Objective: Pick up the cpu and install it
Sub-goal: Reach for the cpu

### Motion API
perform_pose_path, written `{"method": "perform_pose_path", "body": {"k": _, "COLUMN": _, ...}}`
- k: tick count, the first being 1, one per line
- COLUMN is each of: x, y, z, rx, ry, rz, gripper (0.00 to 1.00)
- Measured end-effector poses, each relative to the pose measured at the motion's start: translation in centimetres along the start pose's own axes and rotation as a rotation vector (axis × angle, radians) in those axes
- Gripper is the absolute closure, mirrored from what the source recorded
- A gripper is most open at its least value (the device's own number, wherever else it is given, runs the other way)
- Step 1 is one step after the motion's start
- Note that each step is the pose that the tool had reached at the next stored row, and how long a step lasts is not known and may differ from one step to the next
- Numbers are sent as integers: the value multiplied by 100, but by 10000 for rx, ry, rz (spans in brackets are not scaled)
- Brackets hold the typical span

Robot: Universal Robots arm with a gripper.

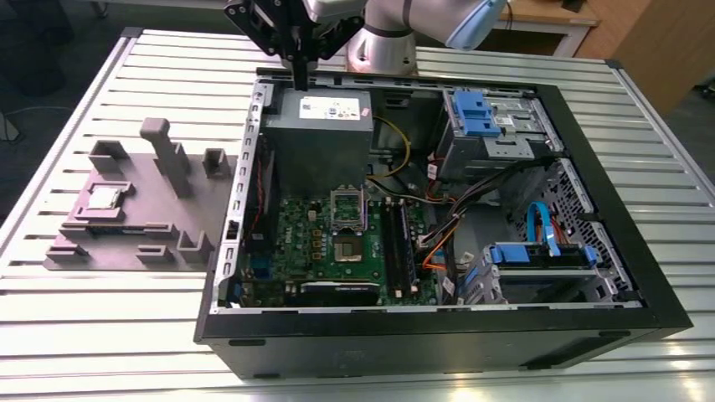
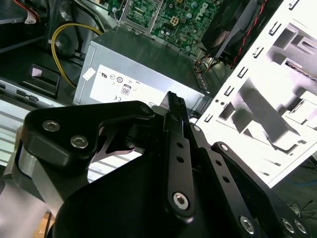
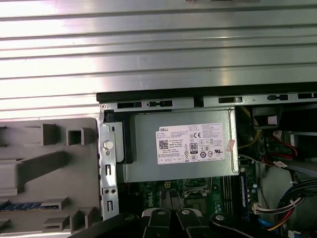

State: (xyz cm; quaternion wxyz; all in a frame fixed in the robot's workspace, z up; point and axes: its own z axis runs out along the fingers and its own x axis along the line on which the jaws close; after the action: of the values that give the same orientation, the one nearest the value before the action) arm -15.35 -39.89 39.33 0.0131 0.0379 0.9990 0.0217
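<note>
The cpu (image 1: 106, 198), a small square chip with a silver top, lies flat in a recess of the grey-mauve tray (image 1: 134, 230) at the exterior view's left, outside the computer case. My gripper (image 1: 301, 81) hangs high above the case's far edge, over the grey power supply (image 1: 320, 126), well away from the cpu. Its black fingers (image 2: 174, 106) are pressed together with nothing between them. On the green motherboard, the cpu socket (image 1: 348, 216) shows its metal frame. The socket (image 3: 197, 187) also appears just past the power supply in the first wrist view.
The open black case (image 1: 436, 209) holds blue drive brackets (image 1: 475, 113), orange and blue cables (image 1: 537, 226) and RAM slots (image 1: 399, 243). Upright blocks (image 1: 167, 155) stand on the tray. A slatted metal table (image 1: 90, 75) lies beneath everything.
</note>
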Motion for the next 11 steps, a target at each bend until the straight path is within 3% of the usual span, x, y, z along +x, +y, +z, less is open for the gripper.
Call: {"method": "perform_pose_path", "body": {"k": 11, "x": 24, "y": -2, "z": -1, "rx": 0, "ry": 0, "rz": 0, "gripper": 89}}
